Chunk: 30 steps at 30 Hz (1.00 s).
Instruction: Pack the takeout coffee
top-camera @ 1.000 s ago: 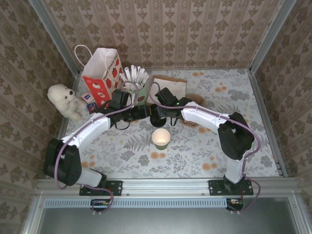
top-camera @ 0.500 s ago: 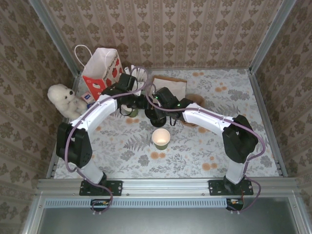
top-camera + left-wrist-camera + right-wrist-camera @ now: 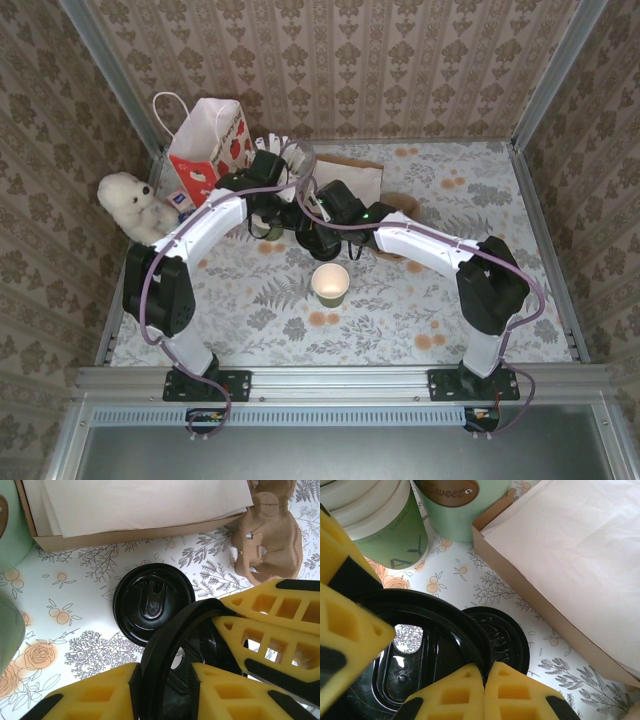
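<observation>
A black plastic lid (image 3: 167, 640) hangs tilted above the table, gripped from two sides. My left gripper (image 3: 165, 680) has its yellow pads against the lid's rim, one on each face. My right gripper (image 3: 486, 672) is shut on the opposite edge of the same lid (image 3: 435, 625). Both grippers meet at mid-table (image 3: 300, 220). A second black lid (image 3: 152, 602) lies flat on the table below them. A lone lidless green cup (image 3: 330, 285) with a cream inside stands nearer the arm bases. The takeout coffee as a lidded cup is out of view.
A stack of green cups (image 3: 385, 525) and a pale green pot (image 3: 462, 510) stand close behind the grippers. A brown box with white paper (image 3: 570, 565) lies to the right, beside a cardboard cup carrier (image 3: 267, 535). A red-and-white bag (image 3: 205, 145) and a white teddy (image 3: 130, 205) sit at the back left.
My left arm swung toward the back and its jaws narrowed onto the lid that my right gripper holds. The right gripper stayed shut and shifted slightly left.
</observation>
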Each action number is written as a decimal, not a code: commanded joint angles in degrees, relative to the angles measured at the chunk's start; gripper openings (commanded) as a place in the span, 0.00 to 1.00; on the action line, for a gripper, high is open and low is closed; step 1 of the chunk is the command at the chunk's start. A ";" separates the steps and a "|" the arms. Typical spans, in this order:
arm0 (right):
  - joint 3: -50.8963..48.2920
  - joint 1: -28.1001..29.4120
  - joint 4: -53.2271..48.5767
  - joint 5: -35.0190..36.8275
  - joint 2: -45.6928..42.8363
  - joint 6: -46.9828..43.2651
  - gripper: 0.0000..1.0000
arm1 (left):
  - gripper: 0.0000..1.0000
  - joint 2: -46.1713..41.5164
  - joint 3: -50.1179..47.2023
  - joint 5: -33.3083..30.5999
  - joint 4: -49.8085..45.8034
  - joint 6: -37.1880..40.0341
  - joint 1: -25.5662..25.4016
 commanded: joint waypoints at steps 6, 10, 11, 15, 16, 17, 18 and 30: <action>1.64 0.70 -0.14 -0.82 -3.76 0.39 0.08 | 0.13 -1.58 0.11 -3.47 0.70 1.27 -0.73; 0.84 0.34 0.64 7.64 -6.27 12.18 0.46 | 0.03 -4.22 -2.16 -5.43 4.79 -2.34 -0.69; 0.87 -0.16 -0.33 9.21 -6.95 18.33 0.58 | 0.00 -5.14 -2.99 -5.39 6.51 -3.66 -0.69; -5.63 -4.34 5.52 1.04 -12.14 41.90 0.75 | 0.00 -9.29 -8.38 -5.54 16.43 -11.04 -0.78; -9.09 -4.72 11.01 -1.54 -13.60 45.98 0.76 | 0.00 -10.36 -9.79 -5.74 19.22 -13.02 -0.78; -11.89 -4.78 15.61 -3.38 -14.61 48.93 0.78 | 0.00 -11.25 -10.87 -6.01 21.44 -14.81 -0.78; -14.29 -4.78 21.04 -5.68 -15.16 50.99 0.80 | 0.00 -12.04 -11.85 -6.14 23.92 -16.88 -0.78; -20.55 -2.15 44.78 -11.26 -15.83 52.30 0.74 | 0.00 -18.05 -15.19 -3.62 33.35 -27.54 -0.79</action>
